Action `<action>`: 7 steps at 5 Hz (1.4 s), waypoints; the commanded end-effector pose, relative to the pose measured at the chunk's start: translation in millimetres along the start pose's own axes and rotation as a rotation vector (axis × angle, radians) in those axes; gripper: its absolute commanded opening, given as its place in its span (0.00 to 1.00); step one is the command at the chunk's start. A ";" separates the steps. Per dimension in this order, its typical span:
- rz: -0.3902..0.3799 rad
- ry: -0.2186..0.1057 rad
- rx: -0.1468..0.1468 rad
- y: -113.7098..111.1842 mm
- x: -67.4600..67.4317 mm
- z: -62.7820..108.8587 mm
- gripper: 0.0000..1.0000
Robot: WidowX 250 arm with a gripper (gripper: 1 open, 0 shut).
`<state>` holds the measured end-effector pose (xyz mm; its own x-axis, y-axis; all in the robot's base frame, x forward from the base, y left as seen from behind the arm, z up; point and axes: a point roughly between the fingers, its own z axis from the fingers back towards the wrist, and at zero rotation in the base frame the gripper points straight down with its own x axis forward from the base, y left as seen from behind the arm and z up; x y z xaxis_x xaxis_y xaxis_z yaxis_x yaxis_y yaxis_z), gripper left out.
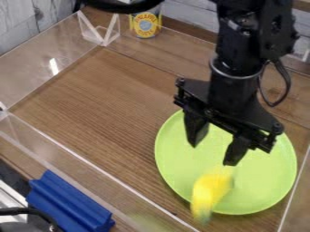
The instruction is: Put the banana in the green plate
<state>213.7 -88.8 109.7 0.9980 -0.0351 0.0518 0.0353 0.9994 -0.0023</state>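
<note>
The banana [209,192], yellow and blurred, is over the near part of the green plate [273,172], below my fingers and free of them. Whether it rests on the plate or is still falling I cannot tell. My gripper [224,143] hangs above the plate's middle with its black fingers spread apart and nothing between them. The lime-green plate lies on the wooden table at the right, partly covered by the arm.
A yellow can [145,24] and a clear stand [97,34] are at the back of the table. A transparent wall [49,63] borders the left side. A blue object [67,207] lies at the near left corner.
</note>
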 end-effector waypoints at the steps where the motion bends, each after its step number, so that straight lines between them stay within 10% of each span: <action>1: 0.008 -0.037 -0.011 1.2 9.9 9.0 1.00; 7: -0.024 0.001 -0.039 10.3 17.6 -4.7 1.00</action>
<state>221.5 -78.3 93.0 0.9976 -0.0695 -0.0033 0.0694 0.9973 -0.0259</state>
